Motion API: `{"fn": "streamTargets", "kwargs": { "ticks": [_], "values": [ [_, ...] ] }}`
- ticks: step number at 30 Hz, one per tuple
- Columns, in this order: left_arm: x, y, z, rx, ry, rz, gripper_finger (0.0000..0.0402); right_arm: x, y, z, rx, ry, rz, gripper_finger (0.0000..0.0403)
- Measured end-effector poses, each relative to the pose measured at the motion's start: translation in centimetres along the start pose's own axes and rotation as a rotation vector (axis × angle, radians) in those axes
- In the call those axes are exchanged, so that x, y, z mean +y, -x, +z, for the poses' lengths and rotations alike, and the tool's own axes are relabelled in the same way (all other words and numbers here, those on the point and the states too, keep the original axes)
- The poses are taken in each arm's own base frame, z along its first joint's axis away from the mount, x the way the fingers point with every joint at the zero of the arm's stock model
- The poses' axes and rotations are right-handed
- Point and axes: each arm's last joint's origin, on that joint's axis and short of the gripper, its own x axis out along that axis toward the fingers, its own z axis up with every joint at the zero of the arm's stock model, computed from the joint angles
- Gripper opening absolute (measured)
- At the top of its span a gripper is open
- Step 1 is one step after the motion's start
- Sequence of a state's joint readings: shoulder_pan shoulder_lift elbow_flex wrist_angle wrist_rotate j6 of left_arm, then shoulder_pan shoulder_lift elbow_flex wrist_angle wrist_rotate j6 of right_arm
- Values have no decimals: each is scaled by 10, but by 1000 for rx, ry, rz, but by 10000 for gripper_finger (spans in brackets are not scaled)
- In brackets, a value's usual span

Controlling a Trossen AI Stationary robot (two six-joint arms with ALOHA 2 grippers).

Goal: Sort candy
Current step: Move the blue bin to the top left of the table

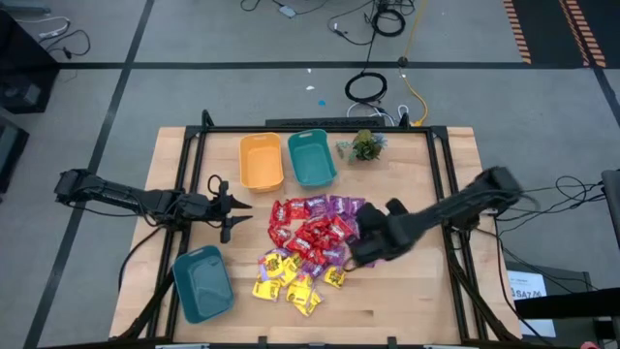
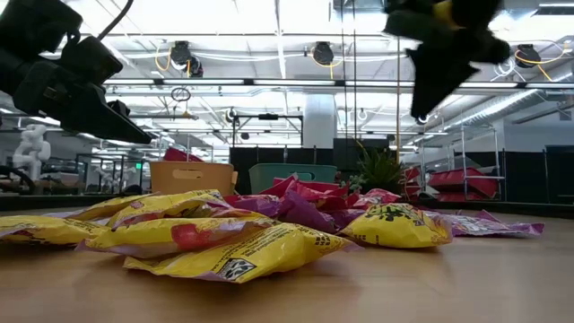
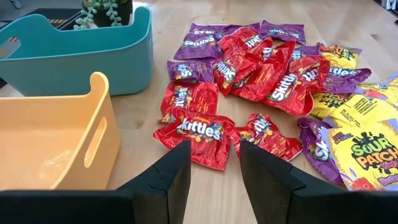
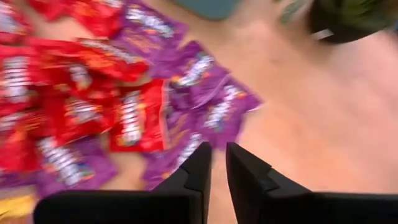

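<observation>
The candy lies heaped in the middle of the wooden table: glossy, crinkled flat packets, red and purple at the far side, yellow nearest the front edge. The right pincer hangs over the pile's right rim, above the purple packets; its two dark, blocky fingers stand close together with only a thin slit between them, and nothing is in them. The left pincer hovers just left of the heap, pointing at it, its fingers spread moderately and empty, with a red packet just ahead of the tips.

Beyond the left pincer, at the table's far edge, sit a smooth orange bin and a teal bin side by side, rounded plastic tubs with handle slots. A small green plant stands just right of them. Another teal bin rests near the front left corner, on the left pincer's near side.
</observation>
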State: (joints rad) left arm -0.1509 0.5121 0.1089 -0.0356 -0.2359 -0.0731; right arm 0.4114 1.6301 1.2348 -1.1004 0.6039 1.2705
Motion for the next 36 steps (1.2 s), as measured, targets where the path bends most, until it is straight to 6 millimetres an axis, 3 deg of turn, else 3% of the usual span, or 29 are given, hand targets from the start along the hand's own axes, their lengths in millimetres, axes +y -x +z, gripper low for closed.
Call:
{"fn": "streamTargets", "kwargs": {
  "ticks": [4, 8, 14, 19, 23, 31, 36],
  "values": [
    [0, 0, 0, -1, 0, 4, 148, -13, -6, -18, -51, -34, 171, 31],
    [1, 0, 0, -2, -1, 25, 148, -20, -14, -22, -98, -34, 266, 31],
    [6, 1, 1, -20, 1, 196, 148, -22, -20, -16, -132, 109, 256, 31],
    [5, 1, 3, -42, 52, 187, 148, -23, -22, -14, -150, 267, 241, 31],
    [6, 3, 16, -191, 209, 181, 148, -24, -23, -13, -163, 341, 228, 31],
    [13, 25, 57, -654, 387, 181, 148, -25, -24, -10, -157, 299, 235, 31],
    [16, 33, 71, -707, 470, 193, 148, -43, 4, -1, -208, 256, 319, 31]
  ]
}}
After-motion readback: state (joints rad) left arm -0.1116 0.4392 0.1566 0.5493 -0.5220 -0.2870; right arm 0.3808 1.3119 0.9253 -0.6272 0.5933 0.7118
